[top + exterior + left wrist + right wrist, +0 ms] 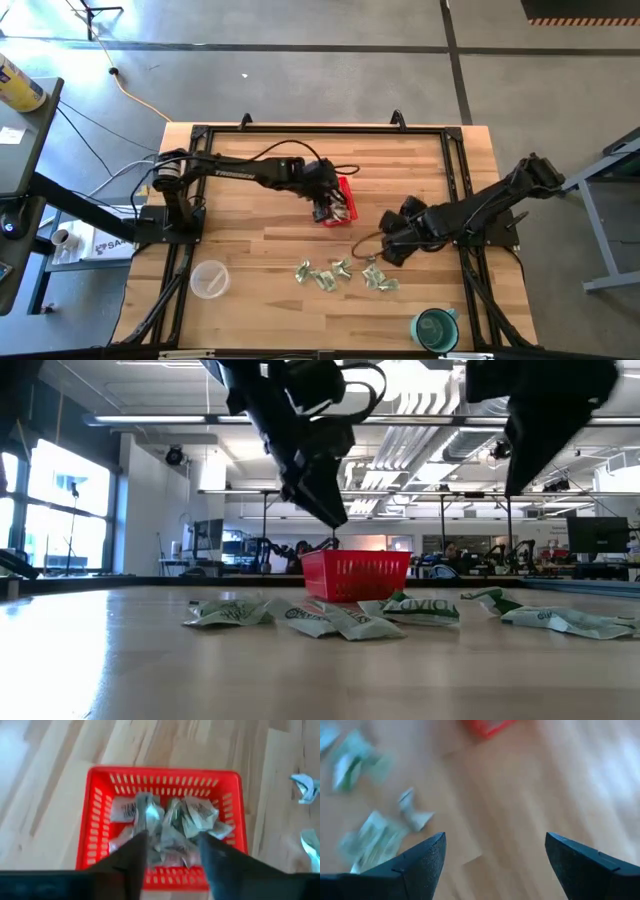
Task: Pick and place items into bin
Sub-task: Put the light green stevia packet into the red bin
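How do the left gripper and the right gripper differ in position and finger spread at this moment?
The left gripper hangs over the red basket, above its wrapped packets; the right gripper hangs over bare table beside loose packets. The left gripper's fingers stand narrowly apart, the right's wide apart. Both are open and empty.

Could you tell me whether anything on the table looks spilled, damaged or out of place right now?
Nothing stands out. The red basket sits upright holding wrapped pieces, and the loose pieces still lying on the table simply await picking.
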